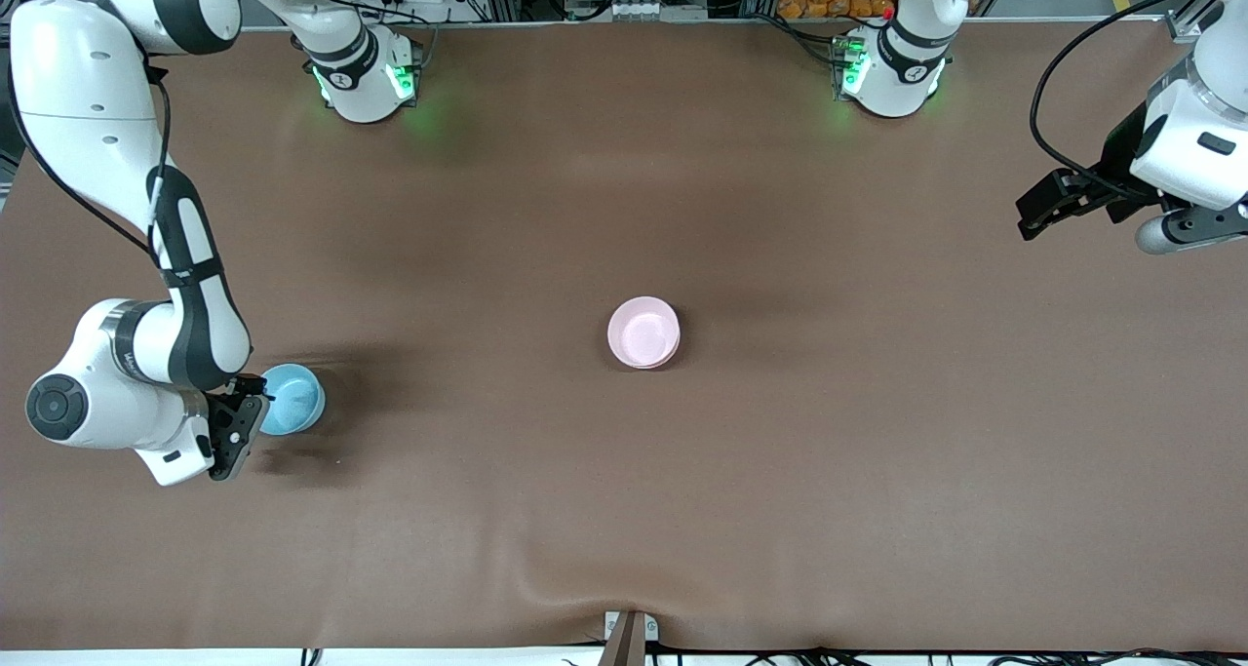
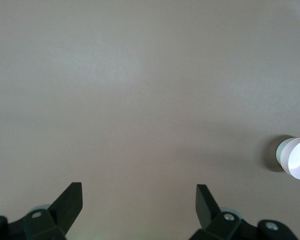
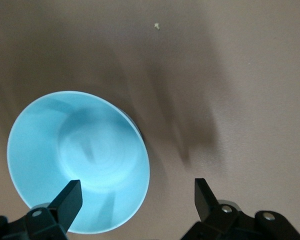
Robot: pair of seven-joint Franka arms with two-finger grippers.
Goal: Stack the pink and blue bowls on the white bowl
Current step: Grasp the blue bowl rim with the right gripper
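The right gripper (image 1: 237, 430) hangs low at the right arm's end of the desk (image 1: 624, 510), its fingers (image 3: 66, 200) spread wide and holding nothing. In the right wrist view one finger stands over the rim of the blue bowl (image 3: 79, 162) and the other over bare desk beside it, so the gripper straddles the bowl's edge; whether a finger touches the rim I cannot tell. The blue bowl (image 1: 291, 399) sits upright on the desk, near the right arm's end, its shadow falling on the brown cover beside it. Well apart from it, about the middle of the desk and a little farther from the front camera, the pink bowl (image 1: 643, 332) sits nested in the white bowl (image 2: 286, 155), of which only a thin rim shows under the pink one. The left gripper (image 1: 1039, 210) waits in the air over the left arm's end of the desk, its fingers (image 2: 70, 202) likewise spread and empty, with bare desk below.
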